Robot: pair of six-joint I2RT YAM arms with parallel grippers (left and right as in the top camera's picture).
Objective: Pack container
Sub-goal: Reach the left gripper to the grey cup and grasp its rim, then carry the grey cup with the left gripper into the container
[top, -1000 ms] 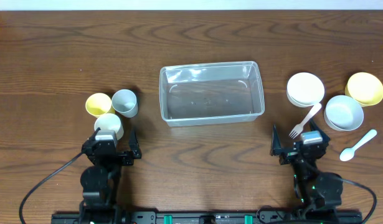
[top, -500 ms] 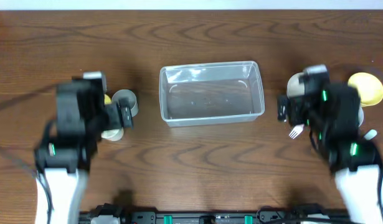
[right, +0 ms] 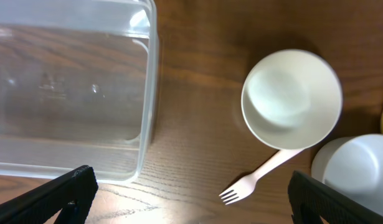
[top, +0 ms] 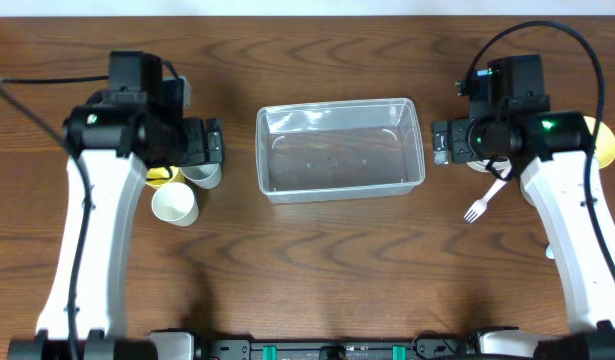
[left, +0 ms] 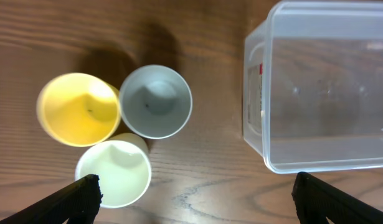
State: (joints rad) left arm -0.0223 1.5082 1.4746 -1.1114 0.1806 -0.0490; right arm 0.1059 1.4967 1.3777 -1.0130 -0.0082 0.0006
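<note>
The clear rectangular container (top: 339, 152) stands empty at the table's middle. My left gripper (top: 202, 143) hangs open above the cups to the container's left. In the left wrist view the gripper (left: 194, 200) has bare wood between its fingers (left: 79, 198). The yellow cup (left: 79, 109), grey cup (left: 156, 101) and cream cup (left: 113, 173) are ahead of it, with the container (left: 322, 93) to the right. My right gripper (top: 444, 142) is open right of the container. In its own view the gripper (right: 191, 200) holds nothing. It is above wood between the container (right: 66, 87) and a white fork (right: 260, 177).
A white bowl (right: 291, 99) lies beyond the fork, with a second white bowl (right: 356, 174) at the right edge. A yellow bowl (top: 607, 140) peeks out past the right arm. The fork (top: 484, 200) lies right of the container, the cream cup (top: 175, 204) to its left.
Both arms have lifted from their rest near the front edge and swung out: the left over the cups, the right over the bowls and fork. Both grippers stay open.
</note>
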